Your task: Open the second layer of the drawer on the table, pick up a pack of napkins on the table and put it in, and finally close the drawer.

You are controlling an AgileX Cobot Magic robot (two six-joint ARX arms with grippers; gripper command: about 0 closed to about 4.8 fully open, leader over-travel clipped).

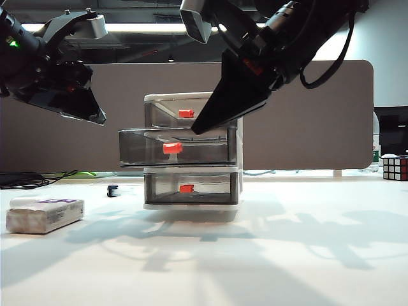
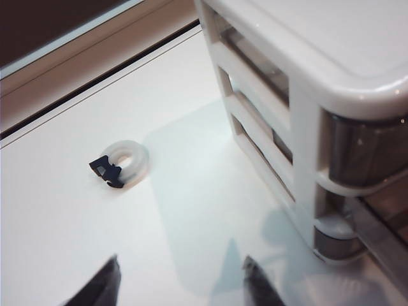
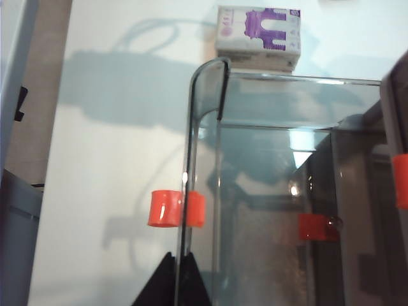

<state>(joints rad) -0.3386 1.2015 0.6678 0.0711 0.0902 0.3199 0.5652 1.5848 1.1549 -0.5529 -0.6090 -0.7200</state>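
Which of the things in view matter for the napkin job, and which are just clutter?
Job:
- drawer
- second layer, pulled out
- pack of napkins, on the table
- left gripper, open
- right gripper, shut

Lying about:
- white ring with black clip
- Rubik's cube

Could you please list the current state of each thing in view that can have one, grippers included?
second layer: pulled out, empty, nothing inside yet.
top drawer: closed.
bottom drawer: closed.
pack of napkins: lying flat on the table, untouched.
left gripper: open, empty, hanging above the table beside the drawer unit.
right gripper: shut, holding the rim of the second layer's front.
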